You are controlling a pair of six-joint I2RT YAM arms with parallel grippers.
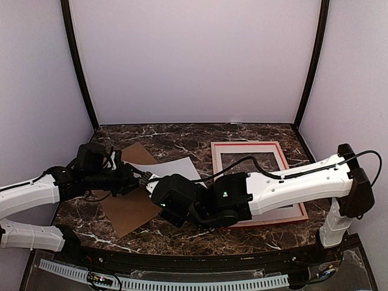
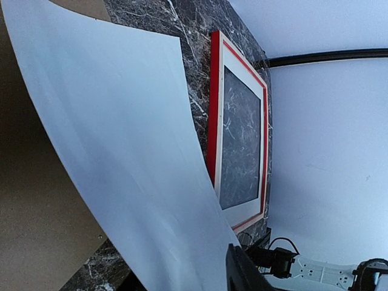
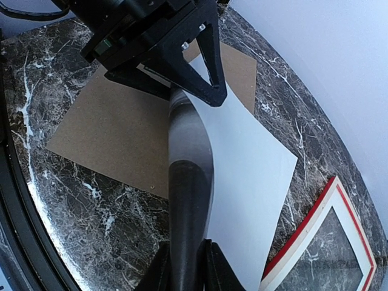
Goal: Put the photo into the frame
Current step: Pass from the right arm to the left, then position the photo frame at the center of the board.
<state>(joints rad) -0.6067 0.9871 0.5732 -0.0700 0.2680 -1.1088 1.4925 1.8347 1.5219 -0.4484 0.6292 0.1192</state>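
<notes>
Right now the photo (image 1: 174,167) shows its pale back, curling up off the brown backing board (image 1: 124,209) on the left of the desk (image 1: 182,134). The left claw (image 1: 144,177) is closing on its near edge. The right claw (image 1: 156,193) sits against that same edge; whether it grips cannot be told. The frame (image 1: 248,144) lies flat nearby to the right, pale side up.

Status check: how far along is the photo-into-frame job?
Done: nothing seated yet. In hand: the left gripper is closing on the photo, one edge curled up off the backing board; the right gripper is at that edge, grip unclear. Left: carry it to the frame, whose opening is empty, and lay it in.
</notes>
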